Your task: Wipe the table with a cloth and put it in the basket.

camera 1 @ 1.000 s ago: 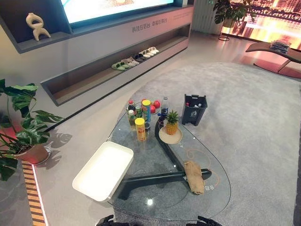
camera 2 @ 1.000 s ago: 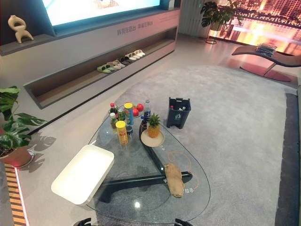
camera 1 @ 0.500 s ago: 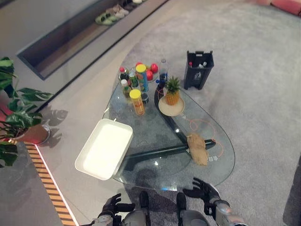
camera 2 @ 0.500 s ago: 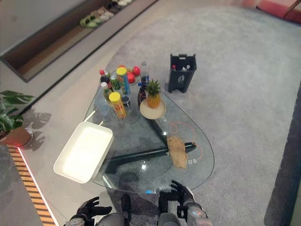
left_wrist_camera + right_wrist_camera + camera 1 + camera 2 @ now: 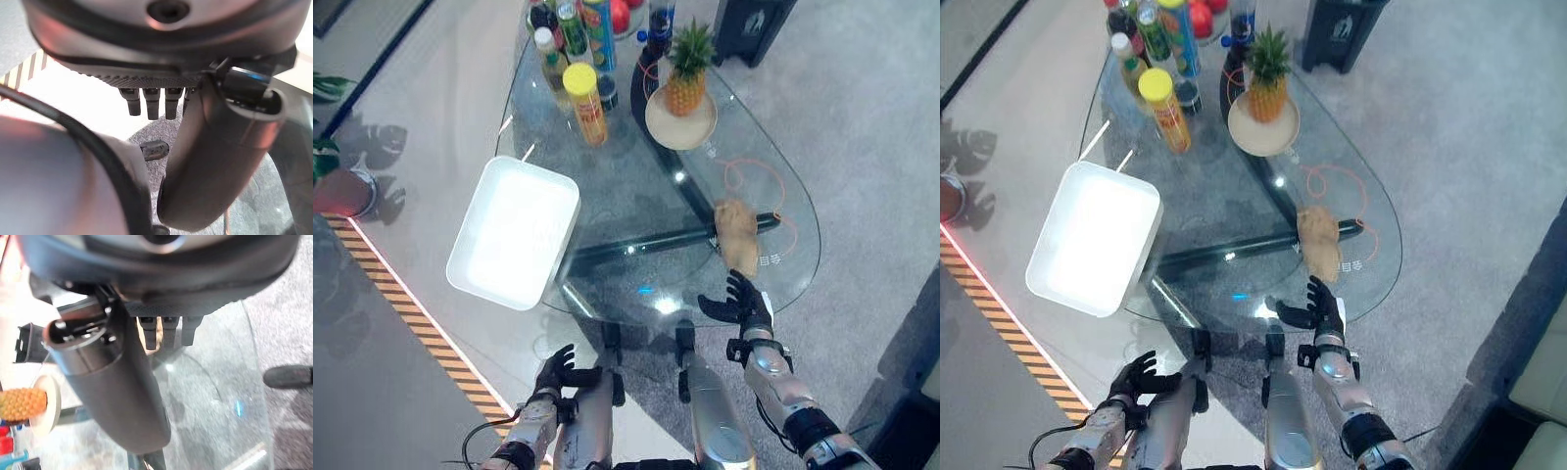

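crumpled tan cloth on glass table, white basket apart

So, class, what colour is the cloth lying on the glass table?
The cloth is light tan-brown, clearest in the left eye view.

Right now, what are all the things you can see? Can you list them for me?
Glass table: one, clear, in the middle on a grey carpet.
Cloth: one, tan, bunched on the table's near right part.
White tray: one, white, at the table's left edge, partly overhanging it.
Pineapple: one, yellow with green leaves, standing on a plate.
Plate: one, cream, round, on the far part of the table.
Yellow-lidded cans: two, tall, left of the pineapple.
Bottles: a cluster, mixed colours, at the far end; count unclear.
Dark bin: one, on the carpet beyond the table.
Left hand: dark, fingers relaxed, low beside the table.
Right hand: dark, fingers spread, at the table's near edge, short of the cloth.
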